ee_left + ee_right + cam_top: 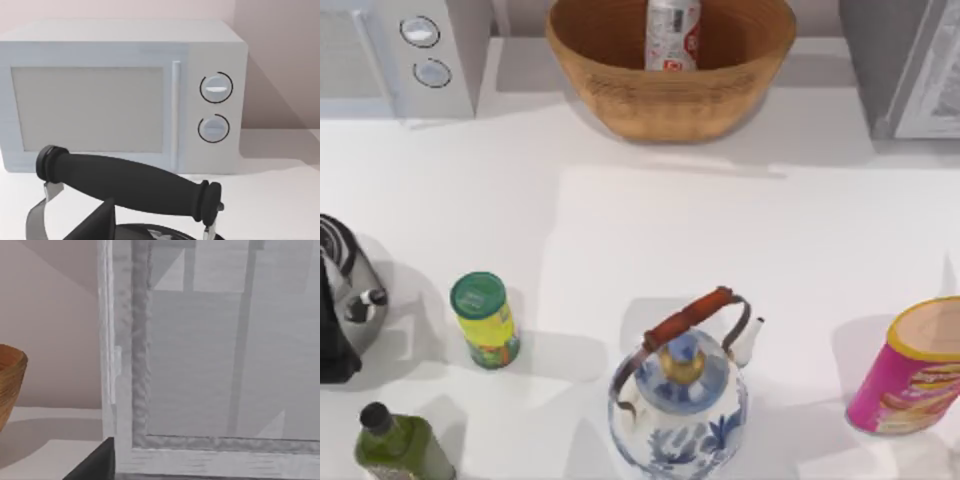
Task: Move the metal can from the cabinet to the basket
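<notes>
slim silver metal can (673, 33) with white-and-red label stood upright inside the wide tan wicker basket (620, 85) at table rear, well apart from the grey framed-door cabinet (900, 60) at right. transfer judged complete; next move only calls for staying clear. state of either gripper: cannot tell.

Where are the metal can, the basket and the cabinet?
metal can (672, 35): top view, on its white-and-red label.
basket (670, 100): top view, on its front woven wall.
cabinet (210, 365): right wrist view, on its door panel.

The cabinet (210, 365) stood close, its pale framed door panel (125, 355) facing the camera. Beside the cabinet, the basket (10, 385) rested on the worktop (45, 450).
</notes>
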